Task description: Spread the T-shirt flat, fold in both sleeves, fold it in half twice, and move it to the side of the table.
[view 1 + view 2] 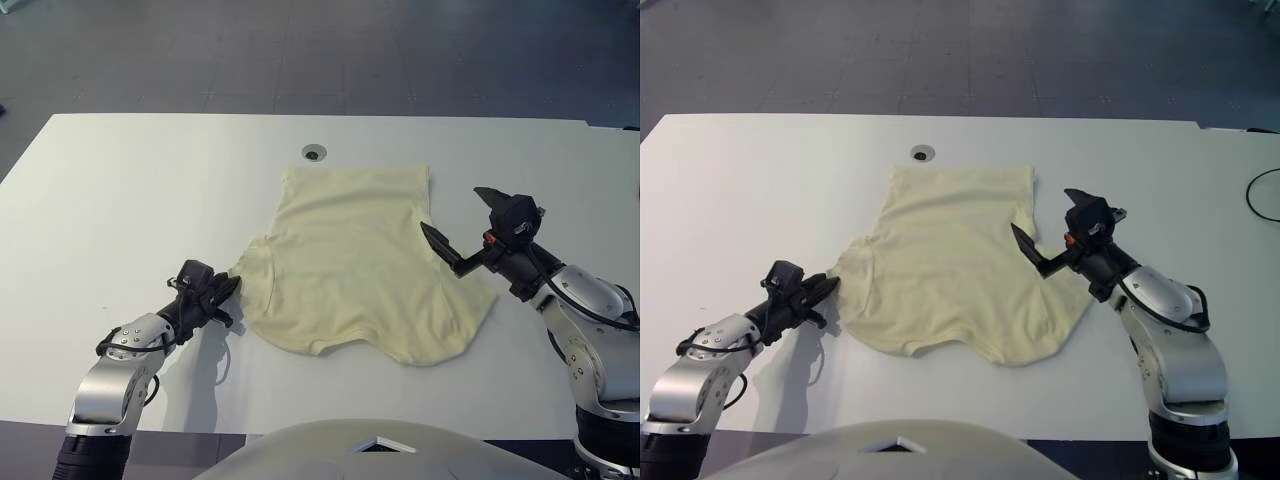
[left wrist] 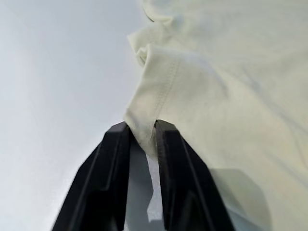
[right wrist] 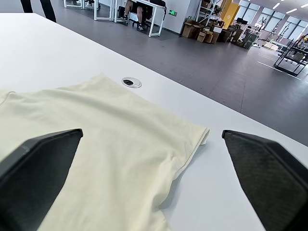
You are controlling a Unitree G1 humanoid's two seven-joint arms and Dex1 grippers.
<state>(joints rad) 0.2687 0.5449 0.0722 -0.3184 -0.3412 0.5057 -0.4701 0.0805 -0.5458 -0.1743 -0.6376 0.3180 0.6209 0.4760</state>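
The white bench (image 1: 120, 200) stretches broadly to 9 and 3 o'clock of the pale yellow T-shirt (image 1: 350, 260), which lies mid-bench, hem toward 12 and neck end close to the near edge. At the shirt's 8 o'clock the left end effector (image 1: 228, 288) pinches its sleeve edge. At 3 o'clock the right end effector (image 1: 452, 210) hangs spread wide. A cable grommet (image 1: 314, 152) sits just beyond the hem.

Our left pincer (image 1: 232, 285) grips the T-shirt (image 1: 350, 250) by its sleeve edge; our right pincer (image 1: 451, 209) hovers wide open over its opposite side.
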